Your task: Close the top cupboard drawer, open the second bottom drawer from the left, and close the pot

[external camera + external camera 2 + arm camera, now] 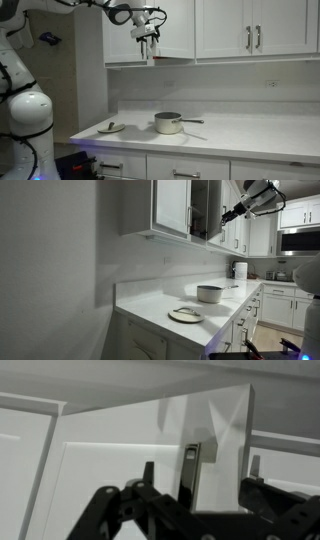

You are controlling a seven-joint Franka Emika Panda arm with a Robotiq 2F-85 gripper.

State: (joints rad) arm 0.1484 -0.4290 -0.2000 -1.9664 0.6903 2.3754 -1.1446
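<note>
**White kitchen around the countertop**

You look at a long white countertop (pixel 250 128). Directly above it runs a pale backsplash wall (pixel 225 95) with an outlet (pixel 271 83), and higher still hang white wall cabinets (pixel 255 25), one of them open. In an exterior view, a plain grey wall (pixel 50 270) stands beside the countertop's near end, and a strip of tan floor (pixel 272 338) shows below its far end.

The robot's white arm (pixel 25 110) is arching from the left edge of the frame to the upper centre, its gripper (pixel 148 44) pointing downward; in the wrist view, its black fingers (pixel 148 470) are standing wide apart.
</note>
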